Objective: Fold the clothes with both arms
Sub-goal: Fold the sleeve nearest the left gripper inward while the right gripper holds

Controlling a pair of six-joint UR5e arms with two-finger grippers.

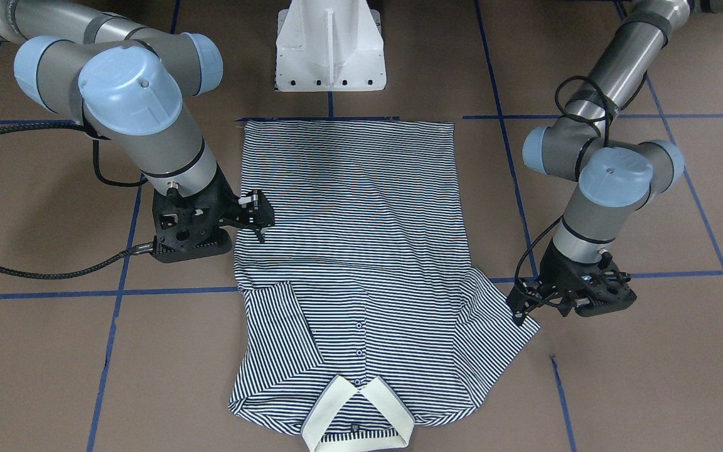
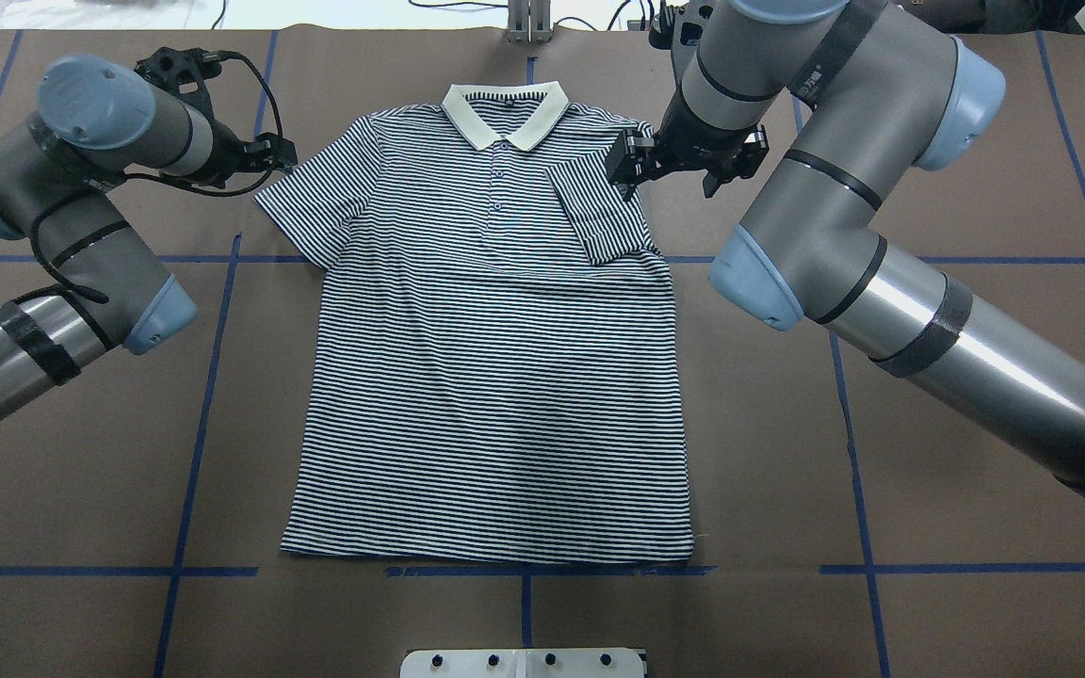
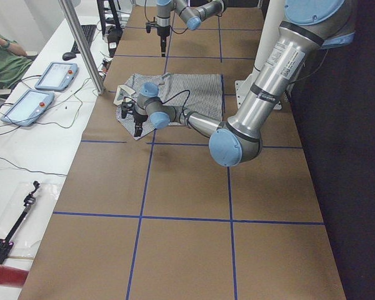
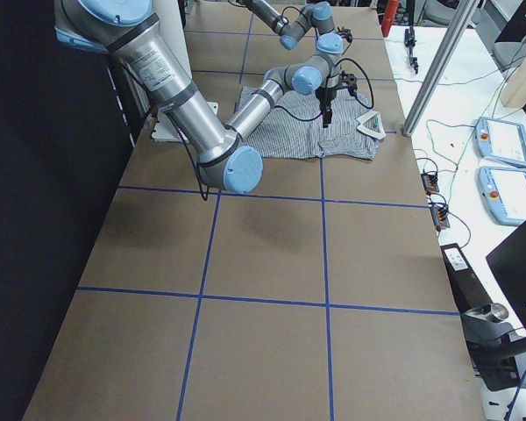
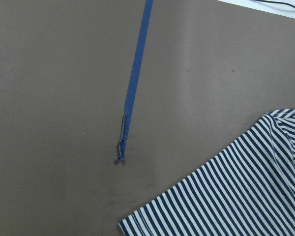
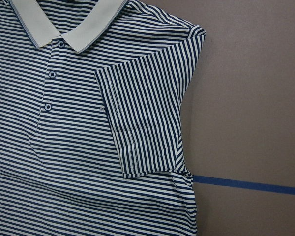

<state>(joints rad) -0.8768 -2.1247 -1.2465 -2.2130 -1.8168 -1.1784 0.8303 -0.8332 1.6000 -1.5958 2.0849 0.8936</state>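
The striped polo shirt [image 2: 495,377] lies flat and face up on the brown table, its cream collar [image 2: 505,113] at the far side from the robot. One sleeve [image 2: 604,212] is folded inward over the chest, as the right wrist view [image 6: 142,118] also shows. My right gripper [image 2: 630,184] hovers over that sleeve, holding nothing. The other sleeve [image 2: 316,202] lies spread out. My left gripper [image 2: 279,155] hangs just beside its tip [image 1: 528,329], holding nothing. The jaws of both grippers stand wide open, and neither wrist view shows fingers.
The white pedestal [image 1: 330,50] stands at the robot's side, just past the shirt's hem. Blue tape lines [image 2: 213,377] grid the table. A metal post [image 3: 81,44] rises at the operators' edge, where tablets [image 3: 56,75] lie and a person [image 3: 3,53] sits.
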